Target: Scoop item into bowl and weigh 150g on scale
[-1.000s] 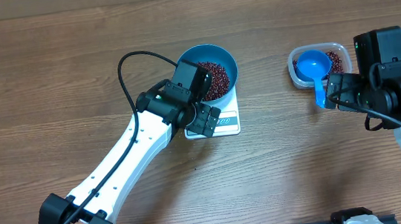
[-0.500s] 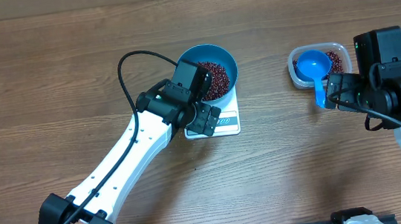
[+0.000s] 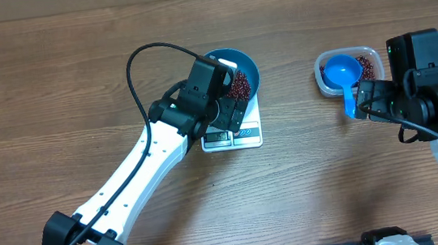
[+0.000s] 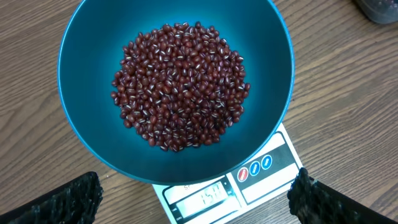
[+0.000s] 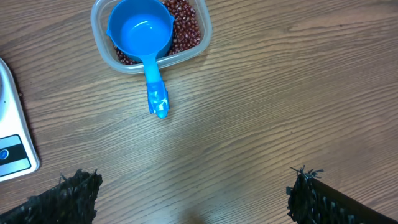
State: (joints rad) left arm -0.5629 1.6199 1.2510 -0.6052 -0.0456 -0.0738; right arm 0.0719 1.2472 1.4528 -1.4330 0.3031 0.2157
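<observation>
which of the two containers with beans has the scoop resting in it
The clear rounded-rectangular plastic tub: the small blue scoop lies in it, handle over the rim. The round blue bowl on the white scale holds only red-brown beans.

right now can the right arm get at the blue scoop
Probably yes. The right gripper is open above bare table, and the scoop rests in the tub with its handle sticking out over the rim toward the gripper. Nothing lies between them.
</observation>
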